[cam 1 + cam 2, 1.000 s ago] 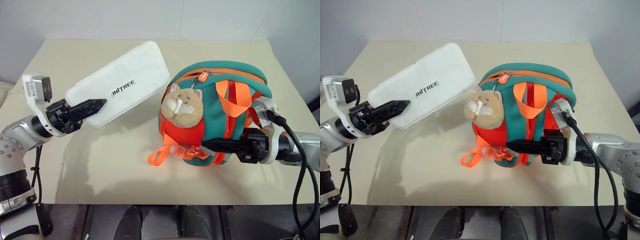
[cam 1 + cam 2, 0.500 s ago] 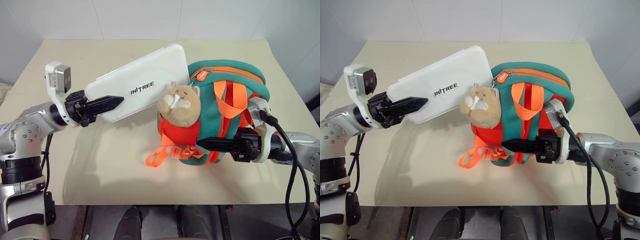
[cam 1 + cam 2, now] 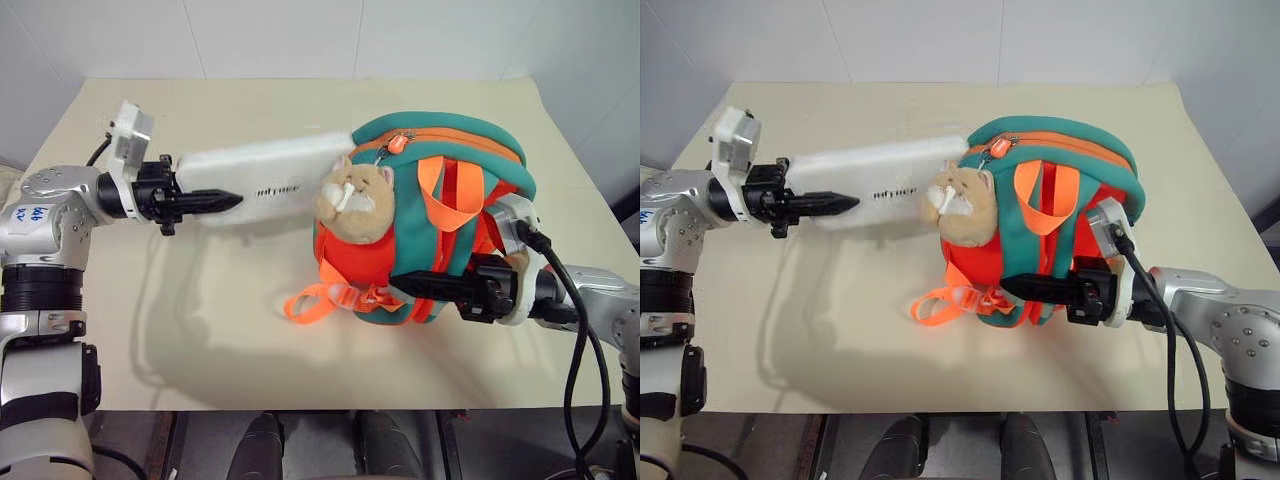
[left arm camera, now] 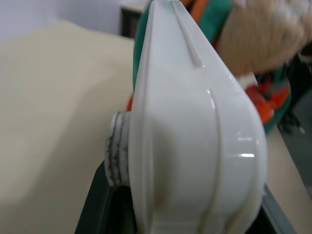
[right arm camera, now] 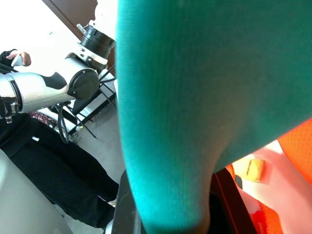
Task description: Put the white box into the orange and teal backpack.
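My left gripper (image 3: 222,201) is shut on the near end of the white box (image 3: 272,174). It holds the box above the table, nearly level and edge-on. The box's far end sits against the top left of the orange and teal backpack (image 3: 445,165), right beside the tan hamster charm (image 3: 352,198) and under the zipper pull. The left wrist view looks along the box's (image 4: 190,136) glossy edge toward the charm. My right gripper (image 3: 408,285) reaches in from the right and is shut on the backpack's front lower part. Teal fabric (image 5: 185,87) lies between its fingers.
The beige table (image 3: 200,330) has bare room in front of and to the left of the backpack. Orange strap loops (image 3: 305,302) trail onto the table. A white wall rises behind the far edge. A person in dark clothes (image 5: 48,165) stands beside the table.
My left gripper rolled the box from face-up to edge-on and carried it right, so its far end now meets the backpack by the charm. The right gripper kept still.
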You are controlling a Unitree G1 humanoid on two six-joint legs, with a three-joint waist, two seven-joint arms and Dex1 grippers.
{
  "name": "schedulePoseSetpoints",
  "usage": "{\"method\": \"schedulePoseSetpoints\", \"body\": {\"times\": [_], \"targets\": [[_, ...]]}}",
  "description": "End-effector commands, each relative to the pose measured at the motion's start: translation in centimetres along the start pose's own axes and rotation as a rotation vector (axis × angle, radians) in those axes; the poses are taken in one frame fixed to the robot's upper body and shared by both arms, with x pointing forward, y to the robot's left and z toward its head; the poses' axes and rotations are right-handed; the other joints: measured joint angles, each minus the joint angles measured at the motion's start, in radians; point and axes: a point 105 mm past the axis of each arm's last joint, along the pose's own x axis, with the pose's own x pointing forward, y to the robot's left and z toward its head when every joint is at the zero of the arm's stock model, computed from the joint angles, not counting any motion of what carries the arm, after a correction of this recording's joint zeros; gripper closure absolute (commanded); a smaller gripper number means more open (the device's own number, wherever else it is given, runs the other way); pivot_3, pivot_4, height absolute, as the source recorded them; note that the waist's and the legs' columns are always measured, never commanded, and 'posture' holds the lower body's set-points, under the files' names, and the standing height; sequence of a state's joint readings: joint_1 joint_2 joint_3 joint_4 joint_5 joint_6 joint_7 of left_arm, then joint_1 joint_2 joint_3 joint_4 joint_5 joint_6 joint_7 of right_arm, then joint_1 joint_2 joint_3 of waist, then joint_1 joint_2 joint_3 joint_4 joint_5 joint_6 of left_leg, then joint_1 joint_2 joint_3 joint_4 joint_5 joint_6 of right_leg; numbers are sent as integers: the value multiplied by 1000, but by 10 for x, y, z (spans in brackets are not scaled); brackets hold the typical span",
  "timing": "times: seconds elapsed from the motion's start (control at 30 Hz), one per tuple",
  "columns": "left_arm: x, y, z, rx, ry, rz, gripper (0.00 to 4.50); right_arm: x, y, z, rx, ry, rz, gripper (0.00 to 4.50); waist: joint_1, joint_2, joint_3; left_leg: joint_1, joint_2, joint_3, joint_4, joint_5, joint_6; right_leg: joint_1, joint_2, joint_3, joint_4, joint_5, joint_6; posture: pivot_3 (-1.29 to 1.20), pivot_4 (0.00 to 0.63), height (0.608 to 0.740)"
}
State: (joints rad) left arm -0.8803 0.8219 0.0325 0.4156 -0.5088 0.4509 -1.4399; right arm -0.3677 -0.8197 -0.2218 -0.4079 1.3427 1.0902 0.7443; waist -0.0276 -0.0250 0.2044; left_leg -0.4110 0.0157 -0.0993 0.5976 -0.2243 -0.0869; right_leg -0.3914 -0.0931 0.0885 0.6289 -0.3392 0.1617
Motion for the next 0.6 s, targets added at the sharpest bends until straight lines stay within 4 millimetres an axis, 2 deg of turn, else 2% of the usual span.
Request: {"method": "schedulePoseSetpoints", "body": {"times": [0.03,0.13,0.3,0.37,0.43,0.53,0.6], "targets": [[-1,-3,2,90,114,-69,3208,2,7,5,-38,-22,24,4453,0,0,0,0,0,0,0,0,0,0,0,0,0,0,0,0,150,740],[7,1,4,132,149,-103,3208,3,7,5,-38,-25,25,4453,1,0,0,0,0,0,0,0,0,0,0,0,1,0,0,0,150,740],[49,8,21,215,181,-164,3208,7,7,6,-40,-30,30,4453,6,-1,0,-1,-1,-1,4,0,1,1,0,0,1,1,1,0,150,740],[68,9,20,207,235,-194,3208,9,6,6,-41,-33,34,4453,3,-1,1,-2,-1,-1,5,0,1,1,0,0,1,1,2,0,150,740],[86,3,20,215,255,-253,3208,12,6,6,-43,-35,38,4453,2,-1,1,-3,-1,-1,6,0,1,1,0,0,1,1,2,0,150,740],[113,-7,30,206,219,-331,3208,16,6,6,-48,-41,46,4453,-1,-1,1,-3,-1,-1,6,0,1,0,0,0,1,1,2,0,150,740],[125,-11,32,223,219,-359,3208,17,5,6,-51,-43,49,4453,-3,-1,1,-3,0,-1,6,0,1,-1,1,0,2,1,2,0,150,740]]}}
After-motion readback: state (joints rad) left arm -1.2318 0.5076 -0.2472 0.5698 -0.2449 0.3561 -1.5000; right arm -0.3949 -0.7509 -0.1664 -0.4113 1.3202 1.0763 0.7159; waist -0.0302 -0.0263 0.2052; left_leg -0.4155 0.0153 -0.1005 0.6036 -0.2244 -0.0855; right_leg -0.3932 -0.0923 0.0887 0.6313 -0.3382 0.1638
